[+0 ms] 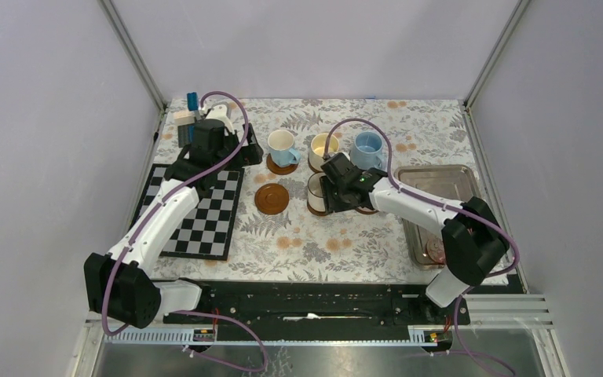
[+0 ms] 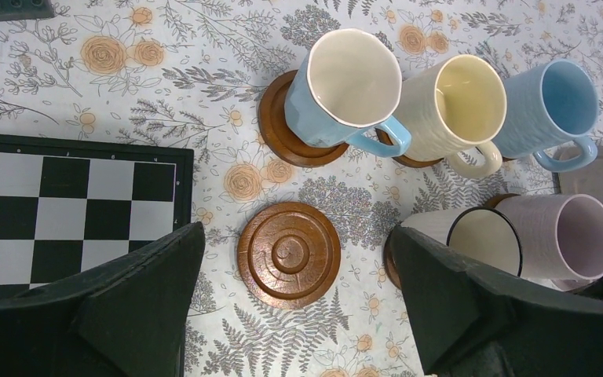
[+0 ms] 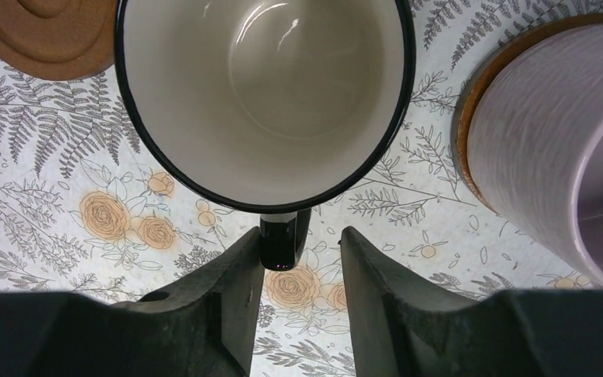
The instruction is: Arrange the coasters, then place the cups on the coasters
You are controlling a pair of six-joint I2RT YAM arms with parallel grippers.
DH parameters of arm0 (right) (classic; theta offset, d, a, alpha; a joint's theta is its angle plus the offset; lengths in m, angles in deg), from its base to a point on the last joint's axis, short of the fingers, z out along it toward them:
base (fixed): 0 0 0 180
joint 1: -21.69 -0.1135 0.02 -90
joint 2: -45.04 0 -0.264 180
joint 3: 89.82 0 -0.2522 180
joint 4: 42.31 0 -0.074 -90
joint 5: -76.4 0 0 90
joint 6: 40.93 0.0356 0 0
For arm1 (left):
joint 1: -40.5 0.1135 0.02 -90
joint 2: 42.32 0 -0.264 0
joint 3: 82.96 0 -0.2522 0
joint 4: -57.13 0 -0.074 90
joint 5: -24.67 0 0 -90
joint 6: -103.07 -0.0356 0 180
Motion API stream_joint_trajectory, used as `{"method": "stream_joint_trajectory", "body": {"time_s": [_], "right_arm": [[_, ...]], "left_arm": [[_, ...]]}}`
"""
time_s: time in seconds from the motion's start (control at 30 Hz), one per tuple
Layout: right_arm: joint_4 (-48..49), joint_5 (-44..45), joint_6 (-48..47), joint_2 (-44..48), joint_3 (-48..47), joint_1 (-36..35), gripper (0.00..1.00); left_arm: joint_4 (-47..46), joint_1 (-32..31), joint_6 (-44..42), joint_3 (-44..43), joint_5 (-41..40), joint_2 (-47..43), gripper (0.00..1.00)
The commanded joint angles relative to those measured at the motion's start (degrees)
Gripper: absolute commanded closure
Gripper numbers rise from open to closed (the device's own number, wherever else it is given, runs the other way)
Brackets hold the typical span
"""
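Currently, the right hand (image 3: 298, 236) sits low beside the white-cream cup (image 3: 263, 94), its jaws narrowly apart astride the handle (image 3: 283, 243). One finger lies close against the handle and a gap shows on the other side, so no firm grip is evident. The handle is judged the sensible purchase: it spares the rim and keeps the fingers off the lilac cup (image 3: 565, 149) just beside. Both cups stand upright in the near row, each on a wooden disc.

The left hand (image 2: 296, 236) hangs wide open, holding nothing, near the far right corner of the chequered board, apparently standing by.

In the far row stand a light blue cup (image 2: 345, 86), a yellow-cream cup (image 2: 455, 106) and a second blue cup (image 2: 553, 106); the first two are visibly on discs. Every cup interior in view is empty.

The grey tray (image 1: 440, 179) on the table holds one small pinkish item (image 1: 437, 250), probably the sixth cup and judged due for the bare coaster.
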Motion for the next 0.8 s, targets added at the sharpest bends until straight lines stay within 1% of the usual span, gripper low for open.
{"method": "stream_joint_trajectory", "body": {"time_s": [0.0,0.1,0.33,0.47,0.63,0.73,0.77], "right_arm": [[5.23,-0.63,-5.55,3.83,2.10,1.16,0.55],[7.35,-1.18,-8.14,4.28,3.14,1.63,0.58],[8.86,-5.98,-13.12,3.58,3.86,2.71,0.58],[9.68,-6.12,-14.28,2.93,4.45,2.88,0.60],[10.20,-7.11,-14.27,2.98,5.62,2.96,0.76],[10.23,-8.43,-13.82,3.34,5.92,2.98,0.80],[10.15,-9.16,-13.82,3.54,5.99,2.96,0.85]], "left_arm": [[-3.48,0.32,0.17,-0.05,1.02,-1.91,0.01],[-3.53,0.38,0.11,0.01,1.12,-2.01,0.01],[-3.56,0.50,0.00,0.17,1.42,-2.09,0.01],[-3.71,0.60,0.09,0.26,1.56,-2.27,0.01],[-3.83,0.71,0.00,0.56,1.56,-2.44,0.01],[-4.07,0.73,0.00,0.70,1.86,-2.36,0.01],[-4.09,0.73,0.00,0.73,1.89,-2.31,0.01]]}}
